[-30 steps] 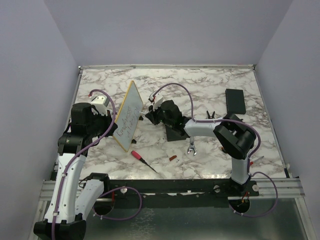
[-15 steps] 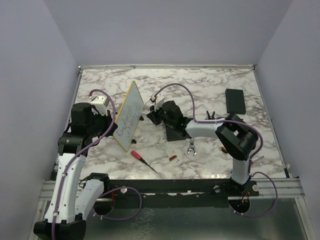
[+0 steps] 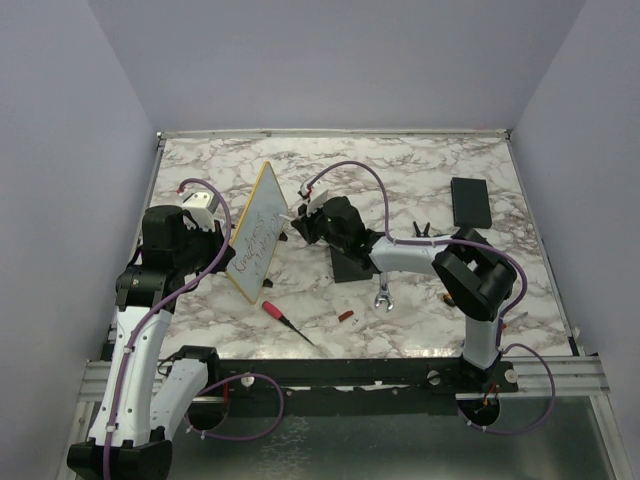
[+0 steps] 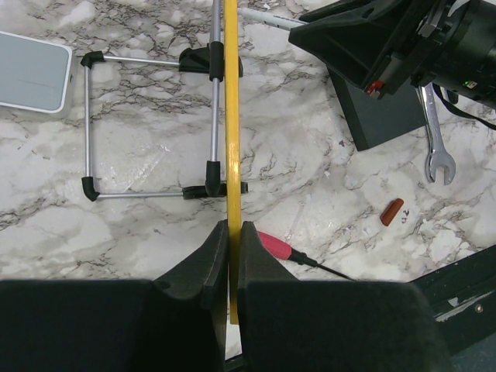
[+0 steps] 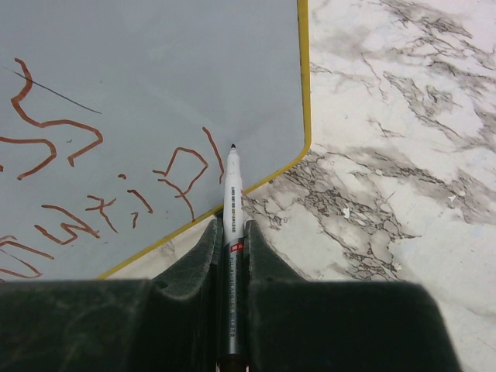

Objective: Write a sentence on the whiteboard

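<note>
The whiteboard [image 3: 256,230] stands tilted on its edge at the left of the table, with a yellow frame. My left gripper [image 3: 226,256] is shut on its frame; in the left wrist view the frame [image 4: 230,116] runs edge-on between the closed jaws of the left gripper [image 4: 230,232]. The sentence [image 5: 93,186] is two lines of red-brown cursive on the pale face, and it also shows in the top view [image 3: 252,240]. My right gripper [image 5: 232,229] is shut on a white marker [image 5: 232,194]. The marker's tip is over the board's face near a corner, just past the last letter.
A black slab [image 3: 470,202] lies at the back right. A wrench [image 3: 383,297], a small red cap [image 3: 346,316] and a red-handled screwdriver [image 3: 280,316] lie in front. A black block [image 3: 350,265] sits under the right arm. A wire stand [image 4: 147,124] lies behind the board.
My right gripper with the marker has moved slightly up and left, closer to the board. The left arm and the board have not moved.
</note>
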Robot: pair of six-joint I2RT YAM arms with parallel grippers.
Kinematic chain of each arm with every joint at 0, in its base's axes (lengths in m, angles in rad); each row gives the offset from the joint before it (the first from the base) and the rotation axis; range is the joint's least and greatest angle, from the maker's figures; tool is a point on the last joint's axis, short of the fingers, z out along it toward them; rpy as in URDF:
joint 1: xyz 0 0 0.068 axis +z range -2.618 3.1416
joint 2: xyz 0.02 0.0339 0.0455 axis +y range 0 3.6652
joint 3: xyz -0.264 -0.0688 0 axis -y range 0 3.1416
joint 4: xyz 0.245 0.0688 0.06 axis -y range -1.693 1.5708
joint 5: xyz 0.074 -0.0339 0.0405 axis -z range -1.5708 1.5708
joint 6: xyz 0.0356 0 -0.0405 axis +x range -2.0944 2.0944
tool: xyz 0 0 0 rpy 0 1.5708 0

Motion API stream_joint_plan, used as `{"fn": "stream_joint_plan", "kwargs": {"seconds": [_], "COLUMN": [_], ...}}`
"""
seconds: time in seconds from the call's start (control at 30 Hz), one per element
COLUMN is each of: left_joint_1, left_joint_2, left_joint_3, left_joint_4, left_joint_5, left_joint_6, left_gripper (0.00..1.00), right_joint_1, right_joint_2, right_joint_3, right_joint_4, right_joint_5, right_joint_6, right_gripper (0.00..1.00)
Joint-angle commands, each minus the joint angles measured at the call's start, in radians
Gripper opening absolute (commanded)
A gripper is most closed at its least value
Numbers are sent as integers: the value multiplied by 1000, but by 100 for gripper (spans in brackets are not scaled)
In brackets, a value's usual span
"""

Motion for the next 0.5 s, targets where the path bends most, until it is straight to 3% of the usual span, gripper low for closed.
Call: {"fn": "stream_joint_plan", "kwargs": {"seconds": [0.0, 0.47], "left_joint_1": [-9, -8], "left_joint_2": [-10, -13], "left_joint_3": [-6, -5], "left_joint_4": [-8, -9], "left_joint_5": [26, 29], "left_joint_6": [8, 10], "left_gripper": [0, 0], "right_joint_1": [1, -2], "right_joint_2": [12, 43], "right_joint_3": [40, 22], "right_joint_4": [3, -2], "right_joint_5": [10, -3], "right_joint_6": [-17, -1], "right_gripper": [1, 1]}}
